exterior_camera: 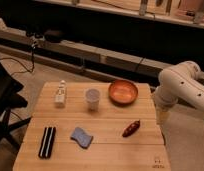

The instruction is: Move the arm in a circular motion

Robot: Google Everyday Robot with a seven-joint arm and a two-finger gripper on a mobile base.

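The arm (182, 82) enters from the right edge of the frame, a thick white tube with rounded joints and small dark dots. It bends at a bulbous elbow in the middle right and drops downward. Its pale end, the gripper (162, 115), hangs just beside the right edge of the desk (110, 150), level with the gap between the bowl and the red object. The gripper stands wide and nothing can be seen in it; it touches none of the things on the desk.

The wooden desk fills the lower middle of the frame. In its back row, from left to right, stand a small white bottle (60, 93), a clear cup (92, 99) and an orange-brown bowl (123, 91), each apart from the next. In the front row, a black flat object with pale stripes (47, 141) lies at the lower left, a blue sponge (81, 136) lies just right of it, and a dark red elongated object (131, 128) lies slanted toward the right side.

A dark chair (5, 100) stands at the left edge. Behind the desk a long low ledge (95, 52) runs across the upper part of the frame, with cables (32, 56) hanging near its left end.
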